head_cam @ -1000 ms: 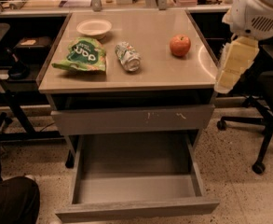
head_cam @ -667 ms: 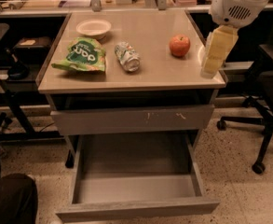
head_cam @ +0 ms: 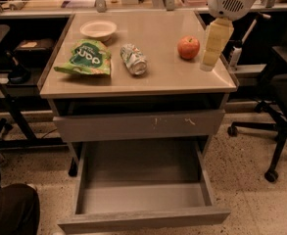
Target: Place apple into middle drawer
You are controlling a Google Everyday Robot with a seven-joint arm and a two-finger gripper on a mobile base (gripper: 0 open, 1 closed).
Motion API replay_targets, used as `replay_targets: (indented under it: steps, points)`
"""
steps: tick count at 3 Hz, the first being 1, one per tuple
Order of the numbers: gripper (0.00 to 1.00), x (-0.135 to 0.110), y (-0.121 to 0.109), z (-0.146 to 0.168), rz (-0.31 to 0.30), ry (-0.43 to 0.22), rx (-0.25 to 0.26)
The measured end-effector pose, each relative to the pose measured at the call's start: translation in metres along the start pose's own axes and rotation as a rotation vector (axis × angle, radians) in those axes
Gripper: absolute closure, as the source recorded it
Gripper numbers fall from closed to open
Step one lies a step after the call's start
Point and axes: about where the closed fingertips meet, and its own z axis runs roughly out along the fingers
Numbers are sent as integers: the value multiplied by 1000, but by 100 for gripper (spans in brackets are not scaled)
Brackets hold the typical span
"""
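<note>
Gripper (head_cam: 209, 60) upper right, just right of apple (head_cam: 188, 47); apart or together, I cannot tell. Apple likely firm, smooth, roll-prone; I'd grasp across its widest middle.

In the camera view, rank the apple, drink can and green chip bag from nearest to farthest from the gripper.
1. apple, right side, just beside the gripper
2. drink can, lying on its side in the middle
3. green chip bag, far left
</note>
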Motion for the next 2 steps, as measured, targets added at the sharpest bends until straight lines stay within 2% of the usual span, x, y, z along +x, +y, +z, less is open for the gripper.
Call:
replay_targets:
  steps: [1, 2]
  points:
    - [0, -4, -19, 15, 11, -33, 12]
    - [0, -5, -50, 40, 41, -35, 24]
